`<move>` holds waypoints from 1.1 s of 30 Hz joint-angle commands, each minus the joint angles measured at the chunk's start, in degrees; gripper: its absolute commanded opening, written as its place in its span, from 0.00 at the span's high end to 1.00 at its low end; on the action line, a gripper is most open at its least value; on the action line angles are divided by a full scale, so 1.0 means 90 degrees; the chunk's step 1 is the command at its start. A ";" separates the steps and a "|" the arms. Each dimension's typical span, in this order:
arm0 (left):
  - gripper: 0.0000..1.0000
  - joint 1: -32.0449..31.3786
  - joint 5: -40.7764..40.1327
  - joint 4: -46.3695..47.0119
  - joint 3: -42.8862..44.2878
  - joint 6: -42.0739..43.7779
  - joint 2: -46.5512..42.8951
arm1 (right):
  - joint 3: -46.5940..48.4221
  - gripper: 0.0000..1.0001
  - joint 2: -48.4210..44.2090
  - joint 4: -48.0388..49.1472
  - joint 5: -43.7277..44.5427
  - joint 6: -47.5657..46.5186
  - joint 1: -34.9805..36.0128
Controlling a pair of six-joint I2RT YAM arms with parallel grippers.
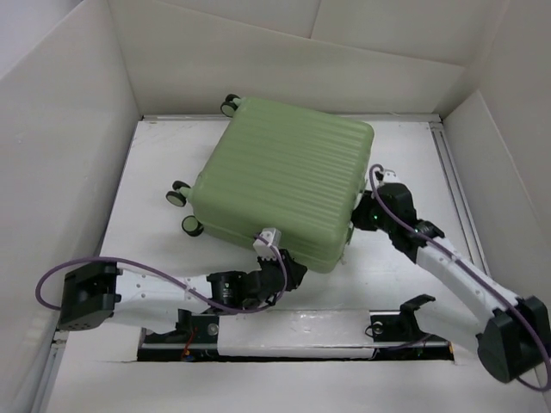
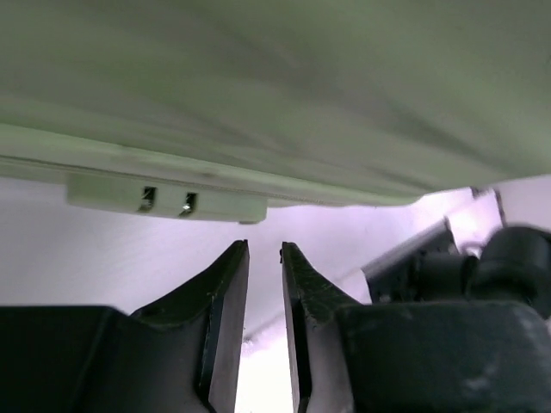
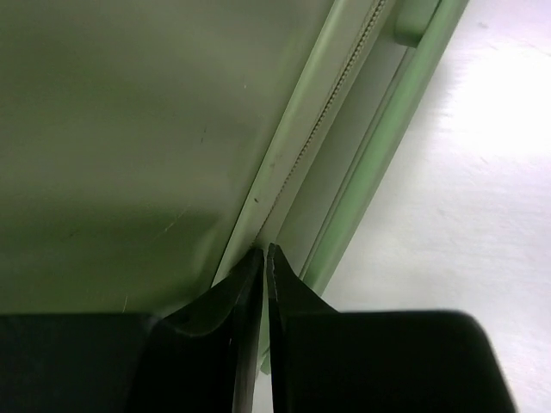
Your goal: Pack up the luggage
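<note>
The luggage [image 1: 284, 185], a pale green ribbed hard-shell suitcase, lies closed and flat on the white table, wheels [image 1: 179, 196] to the left. My left gripper [image 1: 272, 249] sits at its near edge. In the left wrist view the shell [image 2: 275, 86] hangs overhead, and the left gripper [image 2: 265, 249] is open by a narrow gap with nothing between its fingers. My right gripper [image 1: 362, 215] is at the suitcase's right side. In the right wrist view the right gripper [image 3: 265, 249] is shut, its tips against the zipper seam [image 3: 344, 77] of the luggage [image 3: 103, 129]; no held thing shows.
White walls [image 1: 69, 103] box in the table on three sides. A small pale block [image 2: 164, 198] with two slots sticks out under the suitcase's near edge. More wheels [image 1: 231, 105] show at the far left corner. A metal rail [image 1: 456, 189] runs along the table's right side.
</note>
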 commanded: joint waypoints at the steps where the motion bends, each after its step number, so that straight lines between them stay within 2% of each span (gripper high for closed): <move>1: 0.81 0.0367 -0.0473 0.0074 0.0327 0.0201 0.0020 | 0.0736 0.87 0.0917 0.1763 -0.1128 0.0133 0.0335; 5: 0.78 0.0592 -0.0688 0.0055 0.0629 0.0659 -0.0039 | 0.1206 0.87 0.1202 0.1763 -0.0846 0.0132 0.0335; 7: 0.78 0.0661 -0.0688 0.0055 0.0776 0.0855 -0.0039 | 0.1207 0.79 0.1067 0.1627 -0.0660 0.0132 0.0335; 9: 0.78 0.0739 -0.0600 0.0055 0.0904 0.0992 0.0030 | 0.0848 0.71 0.0803 0.1451 -0.0162 0.0132 0.0335; 10: 0.78 0.0739 -0.0493 -0.0013 0.0981 0.0992 0.0030 | 0.0662 0.63 0.0425 0.1383 -0.0045 0.0132 0.0335; 12: 0.79 0.0739 -0.0210 -0.0014 0.0856 0.1051 0.0030 | -0.0077 0.58 -0.0094 0.1314 0.0228 0.0132 0.0588; 14: 0.80 0.0739 -0.0209 -0.0014 0.0535 0.0691 -0.0301 | -0.0636 0.57 -0.0992 0.1314 0.0337 0.0200 0.0822; 16: 0.80 0.0739 -0.0209 0.0326 -0.0369 0.0340 -0.0681 | -0.1376 0.62 -0.1510 0.1508 0.0270 0.0259 0.1241; 17: 0.79 0.0739 -0.0209 0.0463 -0.0704 -0.0029 -0.1138 | -0.1565 0.71 -0.1890 0.1616 0.0192 0.0317 0.1388; 19: 0.77 0.0739 -0.0209 0.0631 -0.1513 -0.0383 -0.1628 | -0.1858 0.82 -0.2147 0.1617 0.0132 0.0318 0.1876; 20: 0.77 0.0739 -0.0122 0.0631 -0.1721 -0.0510 -0.2114 | -0.1860 0.92 -0.2225 0.1617 0.0219 0.0376 0.2032; 23: 0.76 0.0739 0.0006 0.0456 -0.2347 -0.0872 -0.2800 | -0.1918 0.94 -0.2304 0.1490 0.0463 0.0377 0.2589; 25: 0.72 0.0739 -0.0120 0.0271 -0.2581 -0.1019 -0.3338 | -0.1918 0.83 -0.2187 0.1490 0.0542 0.0299 0.2843; 26: 0.69 0.0739 -0.0198 0.0095 -0.2708 -0.1077 -0.3465 | -0.1831 0.75 -0.2119 0.1490 0.0542 0.0211 0.2844; 27: 0.61 0.0739 -0.0199 0.0036 -0.2709 -0.1078 -0.3640 | -0.1830 0.62 -0.1925 0.1490 0.0542 0.0153 0.2922; 31: 0.44 0.0817 -0.0394 -0.0033 -0.2505 -0.0815 -0.3507 | -0.1596 0.54 -0.1437 0.1616 0.0542 -0.0267 0.2981; 33: 0.42 0.0953 -0.0395 0.0102 -0.2359 -0.0659 -0.3272 | -0.1411 0.53 -0.1279 0.1617 0.0814 -0.0326 0.2981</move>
